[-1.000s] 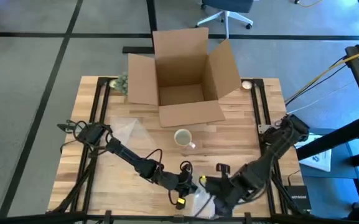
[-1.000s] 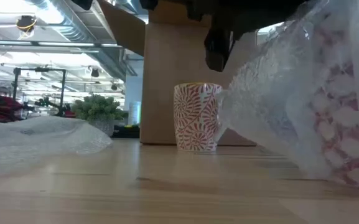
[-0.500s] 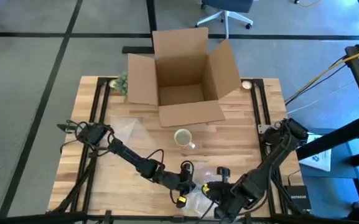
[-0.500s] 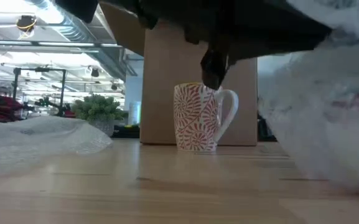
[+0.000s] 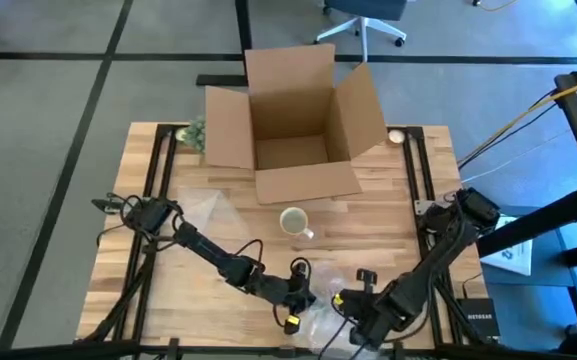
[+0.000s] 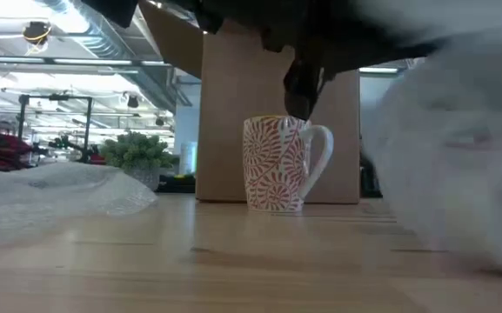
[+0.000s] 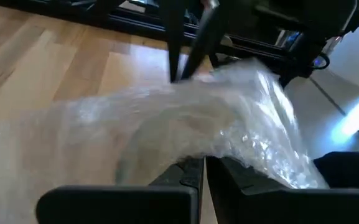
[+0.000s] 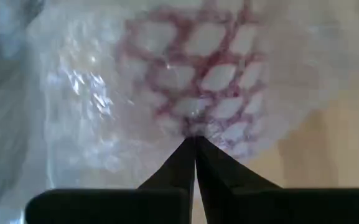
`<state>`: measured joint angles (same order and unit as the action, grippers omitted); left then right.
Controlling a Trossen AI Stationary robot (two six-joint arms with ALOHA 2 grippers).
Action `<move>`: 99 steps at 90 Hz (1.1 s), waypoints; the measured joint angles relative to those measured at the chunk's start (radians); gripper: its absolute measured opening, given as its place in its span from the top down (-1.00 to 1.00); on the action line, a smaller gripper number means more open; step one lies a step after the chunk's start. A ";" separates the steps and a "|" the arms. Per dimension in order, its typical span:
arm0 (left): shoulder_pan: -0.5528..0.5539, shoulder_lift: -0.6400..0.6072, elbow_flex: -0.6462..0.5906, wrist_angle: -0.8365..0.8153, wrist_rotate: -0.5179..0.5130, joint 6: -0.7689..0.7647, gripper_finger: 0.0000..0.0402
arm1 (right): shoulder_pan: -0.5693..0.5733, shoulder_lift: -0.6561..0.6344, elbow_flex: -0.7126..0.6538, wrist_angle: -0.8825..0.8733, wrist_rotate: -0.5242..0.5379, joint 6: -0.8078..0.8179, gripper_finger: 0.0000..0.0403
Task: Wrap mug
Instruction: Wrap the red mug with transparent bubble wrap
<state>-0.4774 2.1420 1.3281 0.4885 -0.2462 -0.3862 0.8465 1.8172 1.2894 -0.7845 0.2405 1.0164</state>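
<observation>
Mug (image 5: 293,221): white ceramic with a red leaf pattern and a plain white handle, upright on the wooden table (image 5: 388,200) just in front of the open cardboard box (image 5: 293,120), untouched and unwrapped. Bubble wrap (image 5: 318,325): clear, crumpled, showing a red honeycomb pattern through it in the right wrist view, at the table's near edge, well apart from the mug. Left gripper (image 5: 303,297) and right gripper (image 5: 346,318): each with fingers pinched closed on that wrap.
</observation>
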 joint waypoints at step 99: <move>0.149 -0.003 0.150 -0.211 0.070 -0.007 1.00 | -0.011 0.003 -0.229 0.280 0.234 0.031 1.00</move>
<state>-0.3280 2.1391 1.4784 0.2778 -0.1764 -0.3934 0.8352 1.8202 1.0604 -0.5041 0.4747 1.0478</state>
